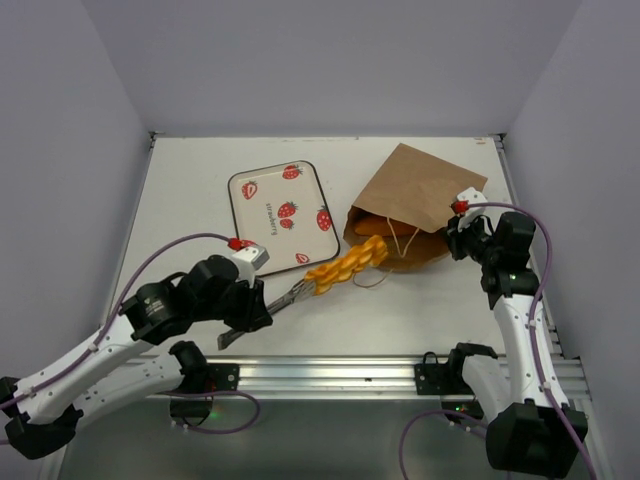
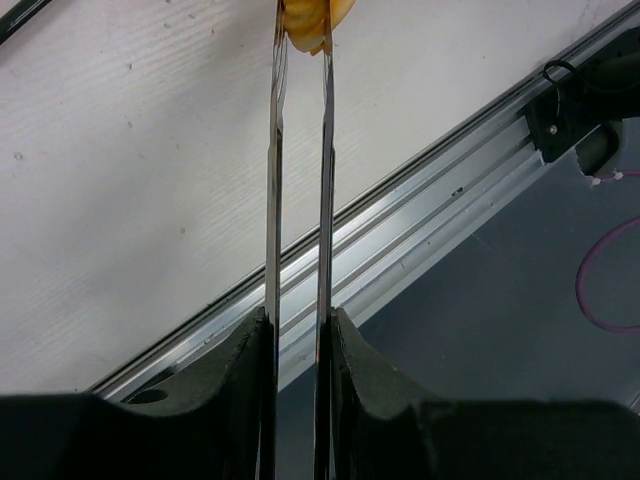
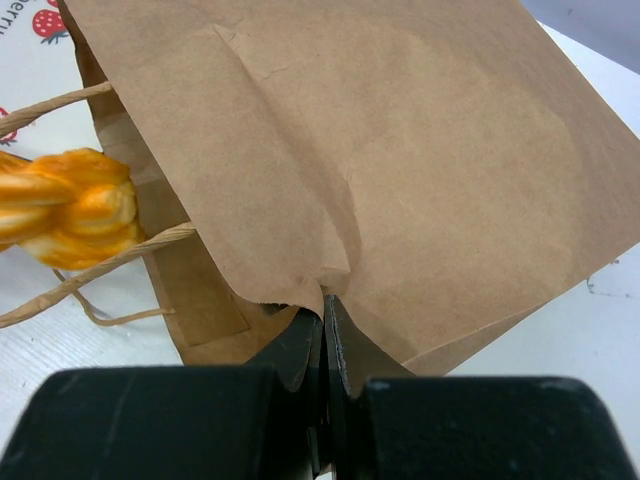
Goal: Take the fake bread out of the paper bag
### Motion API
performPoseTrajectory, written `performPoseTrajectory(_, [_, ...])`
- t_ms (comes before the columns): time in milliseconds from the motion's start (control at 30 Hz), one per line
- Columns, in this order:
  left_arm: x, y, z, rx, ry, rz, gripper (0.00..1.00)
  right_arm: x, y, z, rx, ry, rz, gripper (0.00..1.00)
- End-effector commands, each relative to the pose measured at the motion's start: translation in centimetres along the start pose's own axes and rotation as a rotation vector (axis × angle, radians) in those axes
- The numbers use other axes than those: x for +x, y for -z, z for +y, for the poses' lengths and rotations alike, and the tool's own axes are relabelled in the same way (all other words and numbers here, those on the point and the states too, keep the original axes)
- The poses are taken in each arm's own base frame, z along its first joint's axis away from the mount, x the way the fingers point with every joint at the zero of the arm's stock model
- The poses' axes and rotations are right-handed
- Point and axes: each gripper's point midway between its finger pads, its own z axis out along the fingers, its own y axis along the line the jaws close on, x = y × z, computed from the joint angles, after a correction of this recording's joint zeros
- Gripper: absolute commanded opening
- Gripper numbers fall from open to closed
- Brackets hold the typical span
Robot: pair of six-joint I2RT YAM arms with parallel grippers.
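one glossy loaf point(image 1: 345, 265), held beside the paper bag point(image 1: 420, 185) (pinched by the right pincer point(image 3: 325, 335)) in tongs point(image 1: 290, 296) squeezed by the left pincer point(image 2: 300, 340), could be dropped if pressure is slackened.

The braided loaf point(image 1: 345, 265) is glossy orange-golden, with paler yellow in its folds. The paper bag point(image 1: 420, 190) is plain, even brown kraft. The tray point(image 1: 268, 235) is white, printed with red, green-topped strawberries, with a thin dark rim. The tongs point(image 1: 290, 296) are silver, the table point(image 1: 180, 200) white.
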Motion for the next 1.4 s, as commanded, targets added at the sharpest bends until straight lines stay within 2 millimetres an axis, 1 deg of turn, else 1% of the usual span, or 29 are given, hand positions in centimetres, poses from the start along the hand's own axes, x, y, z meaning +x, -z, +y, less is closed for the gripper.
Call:
performPoseTrajectory(0, [-0.1, 2.5, -0.4, 0.020, 0.026, -0.033, 0.00, -2.4, 0.2, -1.7, 0.062, 0.031, -0.052, 0.00])
performPoseTrajectory(67, [0.0, 3.4, -0.3, 0.023, 0.021, -0.054, 0.00, -2.4, 0.2, -1.7, 0.064, 0.031, -0.052, 0.00])
performPoseTrajectory(100, [0.5, 3.8, 0.2, 0.002, 0.023, -0.044, 0.00, -2.4, 0.2, -1.7, 0.064, 0.031, -0.052, 0.00])
performPoseTrajectory(167, [0.5, 4.8, 0.3, 0.004, 0.020, -0.065, 0.00, -2.4, 0.2, -1.8, 0.066, 0.029, -0.053, 0.00])
performPoseTrajectory(200, [0.9, 5.2, 0.6, -0.007, 0.024, -0.058, 0.00, -2.5, 0.2, -1.8, 0.066, 0.030, -0.054, 0.00])
performPoseTrajectory(267, [0.8, 6.1, 0.7, -0.008, 0.031, -0.082, 0.00, -2.4, 0.2, -1.8, 0.065, 0.029, -0.054, 0.00])
performPoseTrajectory(333, [1.0, 6.5, 1.2, -0.033, 0.049, -0.088, 0.00, -2.5, 0.2, -1.8, 0.067, 0.029, -0.055, 0.00])
performPoseTrajectory(433, [0.8, 7.3, 1.4, -0.042, 0.069, -0.112, 0.00, -2.4, 0.2, -1.8, 0.068, 0.030, -0.053, 0.00])
performPoseTrajectory(500, [1.2, 7.7, 1.5, -0.048, 0.079, -0.105, 0.00, -2.4, 0.2, -1.8, 0.068, 0.030, -0.053, 0.00])
performPoseTrajectory(533, [0.7, 8.0, 1.9, -0.070, 0.081, -0.129, 0.00, -2.4, 0.2, -1.8, 0.069, 0.030, -0.053, 0.00])
performPoseTrajectory(567, [0.8, 8.3, 2.0, -0.077, 0.084, -0.131, 0.00, -2.4, 0.2, -1.9, 0.071, 0.031, -0.052, 0.00])
performPoseTrajectory(667, [0.7, 9.3, 2.3, -0.097, 0.100, -0.146, 0.00, -2.4, 0.2, -1.9, 0.071, 0.032, -0.053, 0.00])
performPoseTrajectory(733, [0.2, 9.9, 2.2, -0.099, 0.113, -0.173, 0.00, -2.3, 0.2, -1.8, 0.069, 0.031, -0.051, 0.00])
performPoseTrajectory(833, [-0.4, 10.2, 2.4, -0.114, 0.138, -0.202, 0.00, -2.3, 0.1, -1.9, 0.069, 0.029, -0.051, 0.00])
performPoseTrajectory(900, [-0.8, 10.0, 2.6, -0.138, 0.159, -0.209, 0.00, -2.3, 0.2, -1.9, 0.070, 0.031, -0.051, 0.00])
performPoseTrajectory(967, [-1.7, 9.7, 2.9, -0.173, 0.186, -0.233, 0.00, -2.3, 0.2, -1.9, 0.070, 0.029, -0.051, 0.00])
performPoseTrajectory(1000, [-2.2, 9.6, 3.2, -0.200, 0.195, -0.252, 0.00, -2.4, 0.2, -1.8, 0.069, 0.032, -0.056, 0.00])
performPoseTrajectory(1067, [-3.5, 8.9, 3.3, -0.232, 0.228, -0.272, 0.00, -2.3, 0.2, -1.8, 0.068, 0.029, -0.055, 0.00])
performPoseTrajectory(1100, [-4.2, 8.6, 3.7, -0.267, 0.243, -0.294, 0.00, -2.4, 0.1, -1.8, 0.067, 0.029, -0.055, 0.00])
performPoseTrajectory(1133, [-5.2, 7.8, 3.6, -0.288, 0.254, -0.305, 0.00, -2.3, 0.1, -1.8, 0.068, 0.028, -0.054, 0.00])
performPoseTrajectory(1200, [-6.6, 6.9, 3.7, -0.319, 0.285, -0.337, 0.00, -2.3, 0.2, -1.8, 0.068, 0.029, -0.055, 0.00])
performPoseTrajectory(1233, [-8.0, 5.8, 3.1, -0.314, 0.291, -0.356, 0.00, -2.5, 0.2, -1.8, 0.070, 0.032, -0.058, 0.00])
performPoseTrajectory(1267, [-8.8, 5.3, 2.9, -0.314, 0.306, -0.372, 0.00, -2.4, 0.2, -1.8, 0.069, 0.029, -0.057, 0.00])
performPoseTrajectory(1300, [-9.5, 4.0, 2.8, -0.329, 0.310, -0.370, 0.00, -2.3, 0.3, -1.7, 0.069, 0.030, -0.057, 0.00])
performPoseTrajectory(1333, [-11.0, 3.4, 2.1, -0.306, 0.323, -0.410, 0.00, -2.4, 0.3, -1.7, 0.069, 0.033, -0.060, 0.00])
performPoseTrajectory(1367, [-11.7, 2.8, 2.2, -0.311, 0.355, -0.426, 0.00, -2.4, 0.4, -1.7, 0.071, 0.033, -0.061, 0.00])
